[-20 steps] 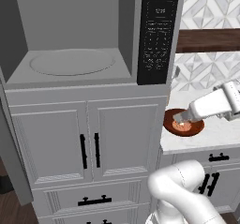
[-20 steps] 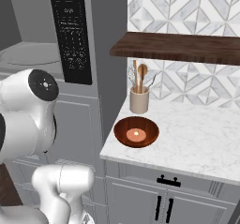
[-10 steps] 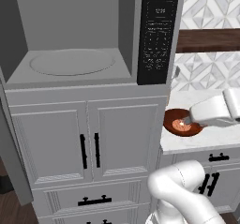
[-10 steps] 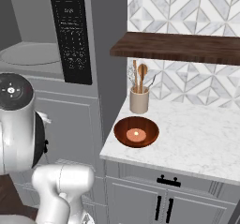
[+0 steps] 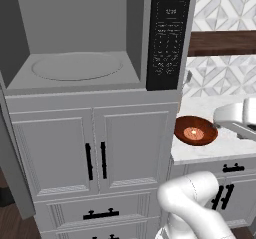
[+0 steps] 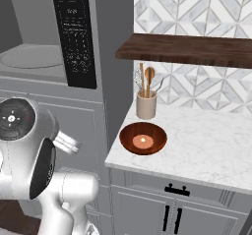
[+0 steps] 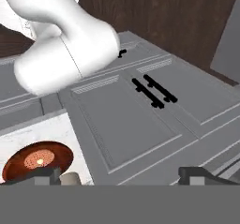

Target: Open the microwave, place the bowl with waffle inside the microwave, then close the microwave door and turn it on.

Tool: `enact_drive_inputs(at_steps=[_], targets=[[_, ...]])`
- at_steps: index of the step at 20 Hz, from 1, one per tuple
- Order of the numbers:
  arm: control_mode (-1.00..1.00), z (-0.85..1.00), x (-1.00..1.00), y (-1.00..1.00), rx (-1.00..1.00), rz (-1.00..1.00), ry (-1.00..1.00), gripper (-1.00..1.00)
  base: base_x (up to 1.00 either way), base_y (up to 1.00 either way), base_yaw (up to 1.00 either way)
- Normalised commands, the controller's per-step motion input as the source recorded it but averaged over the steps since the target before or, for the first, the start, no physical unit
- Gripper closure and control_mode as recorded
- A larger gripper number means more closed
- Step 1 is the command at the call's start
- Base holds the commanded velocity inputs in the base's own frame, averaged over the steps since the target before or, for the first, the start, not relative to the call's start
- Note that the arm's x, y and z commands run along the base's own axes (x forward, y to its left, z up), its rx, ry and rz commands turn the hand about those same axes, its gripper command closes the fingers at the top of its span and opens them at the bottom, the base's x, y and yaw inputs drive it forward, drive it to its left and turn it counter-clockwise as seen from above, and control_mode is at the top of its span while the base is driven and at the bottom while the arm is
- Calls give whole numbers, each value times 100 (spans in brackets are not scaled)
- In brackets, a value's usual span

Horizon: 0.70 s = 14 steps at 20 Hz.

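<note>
Bowl with waffle [image 6: 143, 138] upright, mouth up, on counter [image 6: 206, 145]; end effector [image 7: 121, 175] fingers apart, empty.

left base view: from behind-left, facing the microwave [image 5: 90, 43] head-on, counter [image 5: 220, 148] at right. right base view: from behind-right, nearer the counter [image 6: 206, 140]. both share the bowl [image 5: 196, 131] [image 6: 143, 138]. hand view: looks down over cabinet doors [image 7: 140, 110], bowl [image 7: 38, 160] at lower left.

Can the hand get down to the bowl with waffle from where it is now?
Probably yes. The bowl with waffle sits in the open on the counter, nothing over it; only the utensil holder stands behind. The hand is open, tips wide apart.
</note>
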Motion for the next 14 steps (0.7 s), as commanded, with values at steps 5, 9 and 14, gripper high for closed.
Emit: enact_drive_inputs(at_steps=[5,9,14], targets=[[-100,-30,48,-81,2,-49,16,-100,0,0,0],[-100,-16,32,-100,16,-27,25,-100,0,0,0],[-100,-46,48,-57,6,-10,7,-100,0,0,0]])
